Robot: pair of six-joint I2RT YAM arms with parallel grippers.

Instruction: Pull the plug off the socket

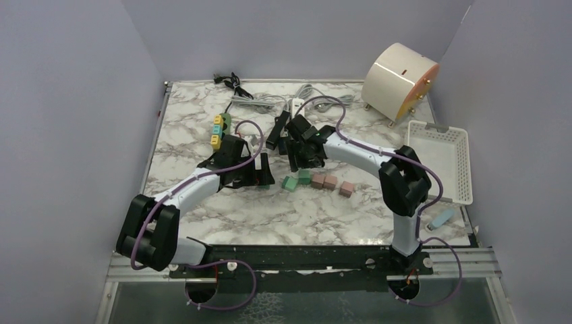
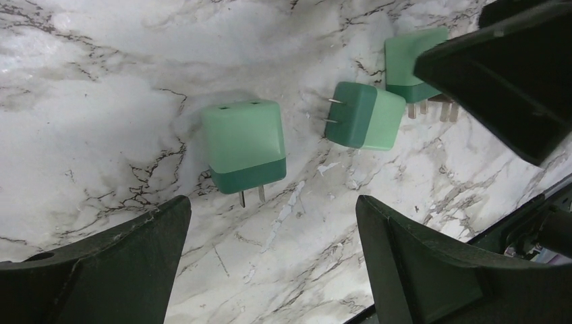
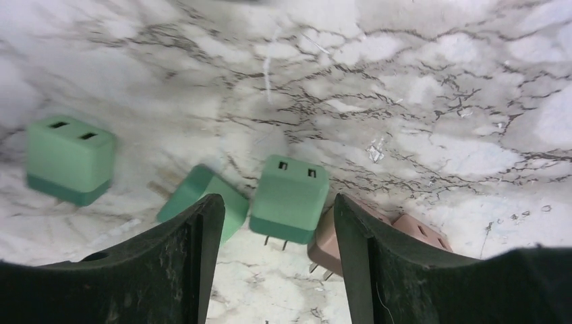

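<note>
Evidently between pulls, the socket strip (image 1: 222, 125) is lying toward the left of the surface (image 1: 222, 223), carrying several seated plugs (image 1: 217, 130). Loose green plugs (image 2: 244, 152) are lying beneath the left pincer (image 2: 273, 209) and right pincer (image 3: 273, 202), both hovering spread, pinching nothing. Next, one probably needs moving to the strip and gripping a seated plug.

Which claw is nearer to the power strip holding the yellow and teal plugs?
Left. The left claw sits just right of the power strip; the right claw is farther right, over the loose green plug cubes.
</note>
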